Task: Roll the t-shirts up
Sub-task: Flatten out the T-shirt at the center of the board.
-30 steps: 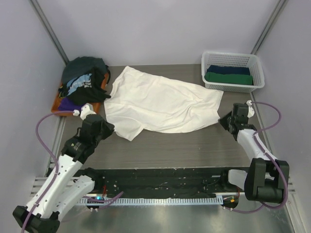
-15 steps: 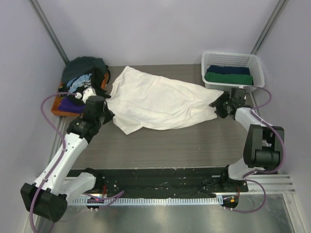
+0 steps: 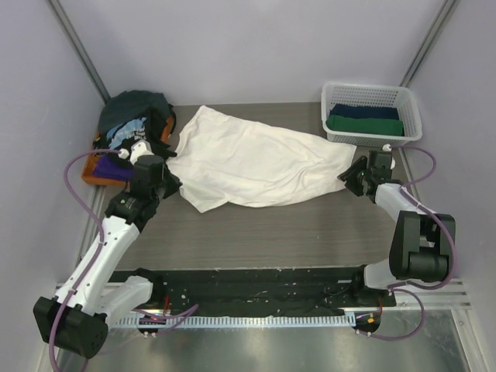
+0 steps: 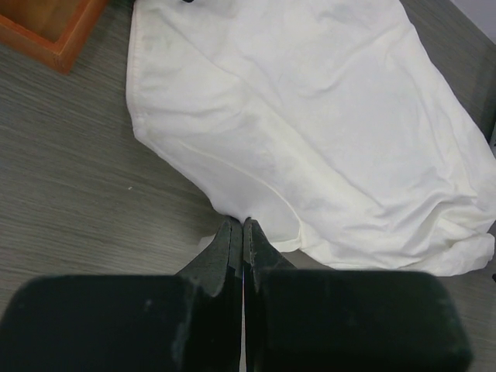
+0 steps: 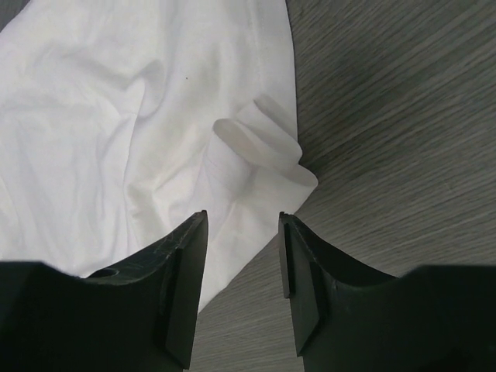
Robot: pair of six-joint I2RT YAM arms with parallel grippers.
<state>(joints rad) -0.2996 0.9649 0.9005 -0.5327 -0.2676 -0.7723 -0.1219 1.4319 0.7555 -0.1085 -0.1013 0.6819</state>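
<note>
Your left gripper (image 4: 242, 225) has its jaws pressed together at the near-left edge of the cream-white t-shirt (image 3: 256, 163); whether fabric is pinched cannot be told. Your right gripper (image 5: 242, 221) stands with jaws apart at that shirt's right corner. The shirt lies spread across the middle of the surface (image 3: 294, 232), with dark t-shirts (image 3: 138, 124) heaped at the far left.

Six tees (image 3: 256, 163) — one basket (image 3: 370, 140), one tray (image 4: 48, 31)
</note>
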